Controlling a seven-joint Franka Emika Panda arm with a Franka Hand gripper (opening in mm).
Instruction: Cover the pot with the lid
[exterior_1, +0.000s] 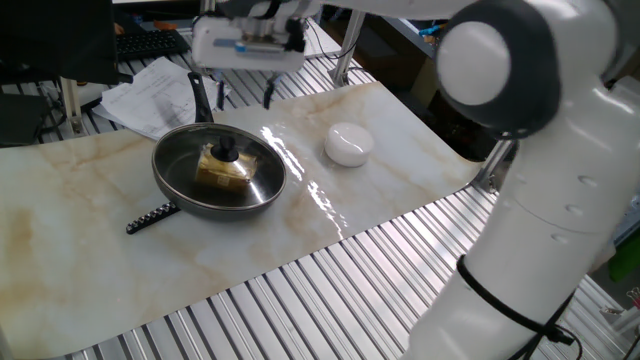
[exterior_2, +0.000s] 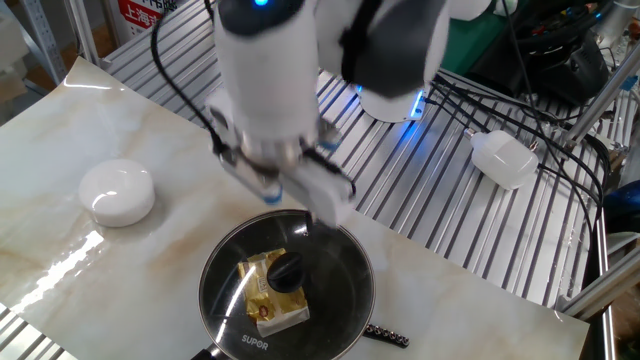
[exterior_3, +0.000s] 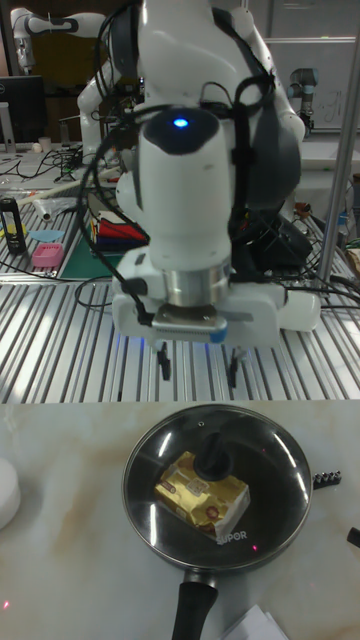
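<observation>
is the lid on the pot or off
On. The lid sits level on the pot, its knob centred over a yellow packet; the open gripper hangs above, apart.

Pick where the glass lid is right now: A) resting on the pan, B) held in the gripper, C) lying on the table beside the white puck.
A: the lid sits on the pan, knob up, while the open gripper hangs empty above it.

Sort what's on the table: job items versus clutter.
Job: pot, lid sitting on it, tool open above.
Clutter: white puck, yellow packet inside the pot, papers, white adapter.
</observation>
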